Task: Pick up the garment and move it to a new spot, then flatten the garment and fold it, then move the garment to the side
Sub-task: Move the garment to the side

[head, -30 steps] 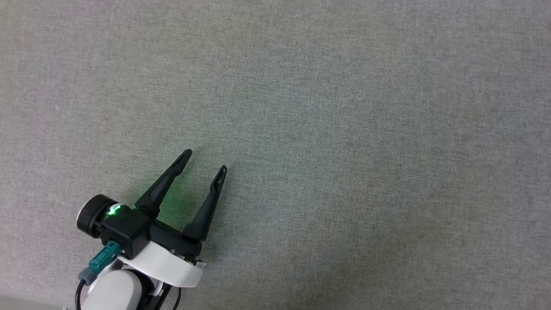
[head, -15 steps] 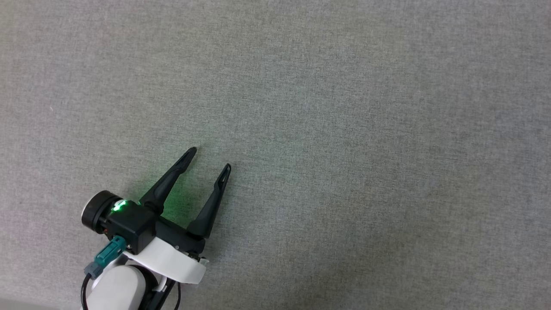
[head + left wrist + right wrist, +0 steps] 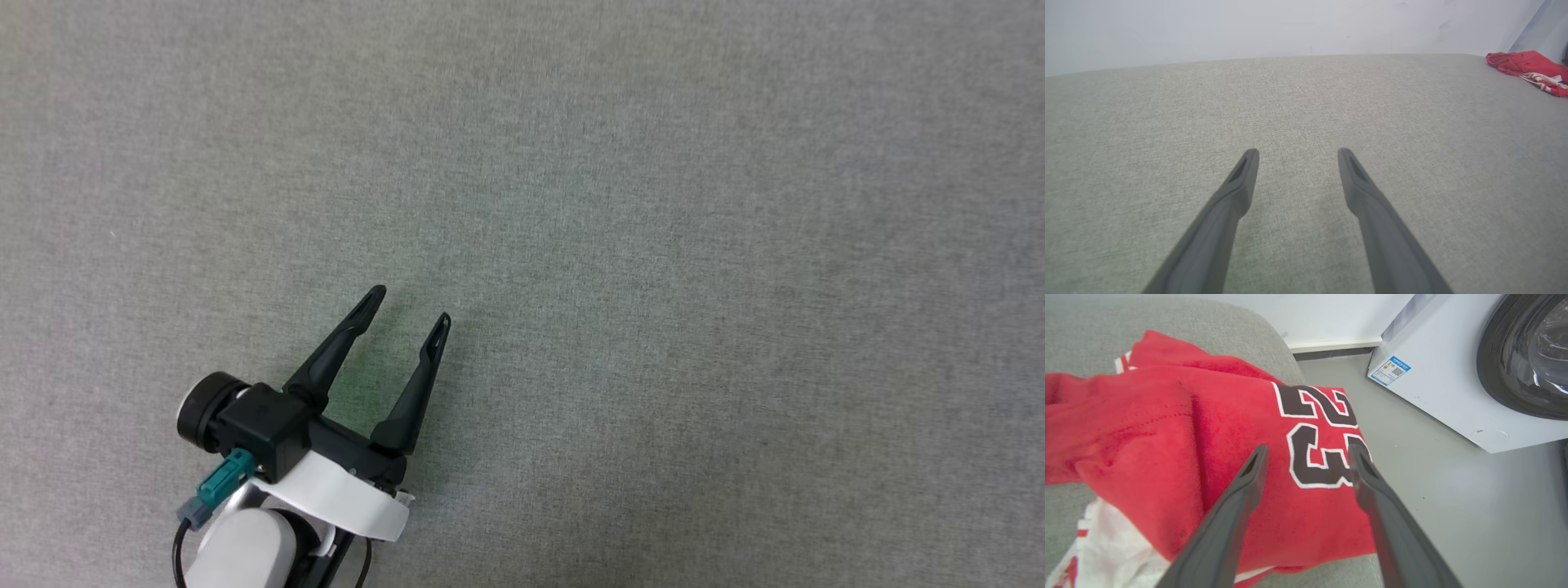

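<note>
1 garment (image 3: 1167, 437), 1 washer (image 3: 1453, 388), 1 left tool (image 3: 410, 304), 1 right tool (image 3: 1308, 448).

- Padded surface (image 3: 669, 245), grey-green woven cloth, broad, flat, evenly lit; rounded at the corner seen from the right wrist.
- Wall (image 3: 1249, 24), plain white, directly behind the far edge of the surface.
- Skirting board (image 3: 1331, 345), white, along the foot of the wall.
- Floor (image 3: 1453, 498), smooth grey, beside the surface.
- Washing machine (image 3: 1433, 396), white, standing on the floor; dark round door (image 3: 1523, 355); blue-edged label (image 3: 1389, 370) near one corner.
</note>
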`<state>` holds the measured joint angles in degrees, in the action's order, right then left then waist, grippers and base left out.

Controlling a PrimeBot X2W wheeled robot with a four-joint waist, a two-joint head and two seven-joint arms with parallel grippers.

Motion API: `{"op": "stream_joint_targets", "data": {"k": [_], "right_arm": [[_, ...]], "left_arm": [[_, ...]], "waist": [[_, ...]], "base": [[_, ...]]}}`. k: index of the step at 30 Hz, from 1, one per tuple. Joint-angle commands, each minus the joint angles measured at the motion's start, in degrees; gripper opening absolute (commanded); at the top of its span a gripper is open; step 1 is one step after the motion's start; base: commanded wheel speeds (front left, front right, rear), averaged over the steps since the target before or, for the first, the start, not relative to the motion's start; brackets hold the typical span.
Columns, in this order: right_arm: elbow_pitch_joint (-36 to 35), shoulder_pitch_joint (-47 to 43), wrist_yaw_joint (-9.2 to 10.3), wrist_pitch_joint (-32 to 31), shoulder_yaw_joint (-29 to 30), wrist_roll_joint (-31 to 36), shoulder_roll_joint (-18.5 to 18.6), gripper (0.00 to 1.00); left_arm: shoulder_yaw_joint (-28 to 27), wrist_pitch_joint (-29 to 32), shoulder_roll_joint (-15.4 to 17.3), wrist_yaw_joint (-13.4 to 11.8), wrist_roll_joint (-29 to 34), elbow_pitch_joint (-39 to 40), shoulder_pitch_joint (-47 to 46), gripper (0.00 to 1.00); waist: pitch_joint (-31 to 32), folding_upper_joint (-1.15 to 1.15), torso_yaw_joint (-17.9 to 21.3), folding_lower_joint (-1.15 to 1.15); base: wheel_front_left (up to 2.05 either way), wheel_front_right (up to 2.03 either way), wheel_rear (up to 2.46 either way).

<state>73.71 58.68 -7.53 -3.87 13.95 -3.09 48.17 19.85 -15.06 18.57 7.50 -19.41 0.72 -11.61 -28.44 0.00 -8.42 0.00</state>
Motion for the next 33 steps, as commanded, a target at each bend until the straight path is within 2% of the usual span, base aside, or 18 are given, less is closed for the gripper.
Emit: {"op": "stream_joint_targets", "data": {"k": [1,5,9,14,19,25,33], "right_arm": [[-0.7,-0.76,0.1,2.09,0.49,-0.04,-1.99,1.0],[-2.41,-3.41,0.1,7.81,0.02,-1.07,-6.49,1.0],[-5.98,-7.77,0.1,14.17,-3.03,-3.02,-10.81,1.0],[-11.98,-13.22,0.1,17.89,-5.47,-6.22,-13.02,1.0],[-24.37,-22.94,0.11,18.99,-8.47,-10.7,-15.17,1.0],[-42.59,-37.74,0.09,19.01,-7.2,-14.67,-18.38,1.0],[-62.7,-55.82,0.1,19.03,-3.6,-11.66,-26.41,1.0]], "left_arm": [[-0.48,-0.1,-0.55,-0.01,0.04,-0.04,0.64,1.0],[-0.83,-0.1,-1.41,-0.01,0.08,-0.59,1.87,1.0],[-0.67,-0.1,-2.23,-0.01,0.3,-0.77,2.94,1.0],[-0.71,-0.09,-2.51,-0.01,0.28,-0.39,4.41,1.0],[-1.19,-0.1,-2.64,0.0,0.4,0.16,6.01,1.0],[-2.55,-0.1,-3.5,-0.01,0.37,0.43,8.01,1.0],[-3.46,-0.1,-3.85,-0.01,1.29,0.64,10.49,1.0]], "waist": [[1.87,0.0,0.56,0.0],[5.13,0.0,1.2,0.0],[8.5,0.0,1.57,0.0],[11.68,0.0,1.76,0.0],[15.08,0.0,2.01,0.0],[18.58,0.0,1.97,0.0],[22.64,0.0,1.46,0.0]], "base": [[0.0,0.0,0.0],[0.0,0.0,0.0],[0.0,0.0,0.0],[0.0,0.0,0.0],[0.0,0.0,0.0],[0.0,0.0,0.0],[0.0,0.0,0.0]]}}
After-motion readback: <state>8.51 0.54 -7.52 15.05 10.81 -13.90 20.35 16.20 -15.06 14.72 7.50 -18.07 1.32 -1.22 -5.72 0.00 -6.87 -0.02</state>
